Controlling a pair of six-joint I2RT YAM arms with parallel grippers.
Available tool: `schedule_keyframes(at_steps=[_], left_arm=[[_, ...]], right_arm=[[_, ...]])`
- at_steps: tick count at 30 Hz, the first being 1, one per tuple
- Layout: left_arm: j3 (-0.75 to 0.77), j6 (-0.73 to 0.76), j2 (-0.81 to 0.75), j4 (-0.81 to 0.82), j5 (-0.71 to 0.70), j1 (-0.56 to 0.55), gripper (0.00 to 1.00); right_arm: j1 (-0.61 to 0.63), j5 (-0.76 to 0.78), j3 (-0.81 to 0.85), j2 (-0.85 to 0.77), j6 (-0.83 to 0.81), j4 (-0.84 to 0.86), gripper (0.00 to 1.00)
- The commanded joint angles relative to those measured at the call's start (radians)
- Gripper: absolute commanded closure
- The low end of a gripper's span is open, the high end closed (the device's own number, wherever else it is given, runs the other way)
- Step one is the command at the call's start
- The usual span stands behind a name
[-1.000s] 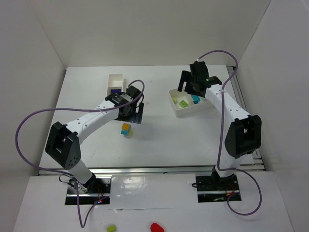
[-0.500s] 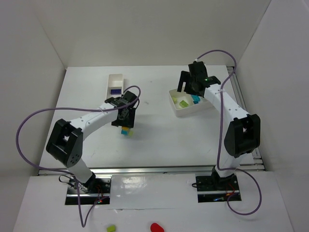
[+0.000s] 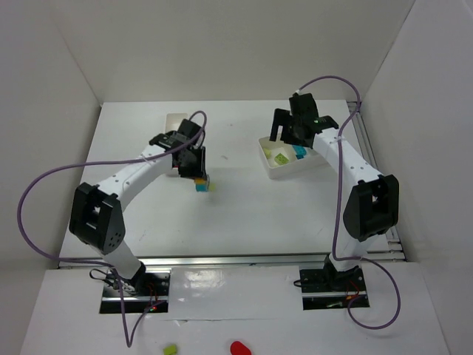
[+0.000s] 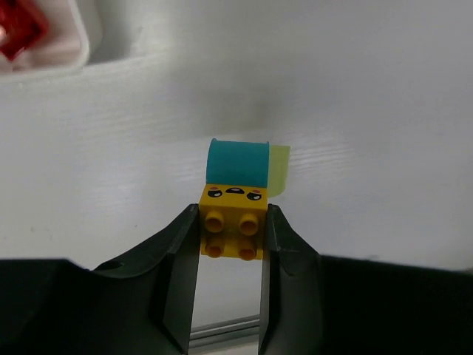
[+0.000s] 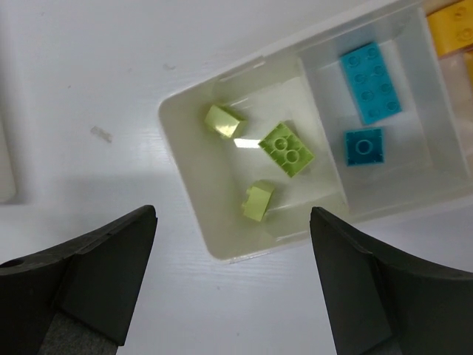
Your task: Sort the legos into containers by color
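Observation:
My left gripper (image 4: 230,244) is shut on a yellow lego (image 4: 231,231) with a face printed on it. A cyan lego (image 4: 237,162) and a lime green piece (image 4: 278,168) are stacked under that brick. From above, this stack (image 3: 201,182) hangs at my left gripper (image 3: 194,168), near the left container (image 3: 174,120). A red lego (image 4: 18,33) lies in that container (image 4: 74,52). My right gripper (image 5: 233,214) is open over the right container (image 5: 185,148), which holds lime legos (image 5: 287,149), cyan legos (image 5: 372,82) and a yellow one (image 5: 451,26).
The left arm hides most of the left container in the top view. The right container (image 3: 275,171) sits at the back right, near the metal rail on the table's edge (image 3: 363,140). A green piece (image 3: 171,347) and a red piece (image 3: 240,347) lie in front of the arm bases.
My left gripper came down over the stack and shut on the yellow lego, then carried it a little backward and to the right. The right arm has barely moved.

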Motion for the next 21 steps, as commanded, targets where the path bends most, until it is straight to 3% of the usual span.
schedule_keyframes(at_steps=[1,6,10,15,21], left_arm=[[0.145,0.079,-0.033,0.024,0.266,0.078,1.0],[0.252,0.099,0.005,0.082,0.604,0.185,1.0],[0.253,-0.005,0.045,0.205,0.819,0.245,1.0],[0.217,-0.1,0.076,0.347,0.891,0.255,1.0],[0.118,-0.209,0.085,0.498,1.029,0.278,1.0]], right_arm=[[0.007,-0.184,0.049,0.0,-0.076,0.007,0.08],[0.007,-0.476,0.049,-0.009,-0.146,0.049,0.06],[0.007,-0.648,-0.004,-0.038,-0.091,0.137,0.03],[0.007,-0.748,-0.084,-0.063,0.021,0.295,0.02],[0.05,-0.843,-0.104,-0.035,0.067,0.372,0.0]])
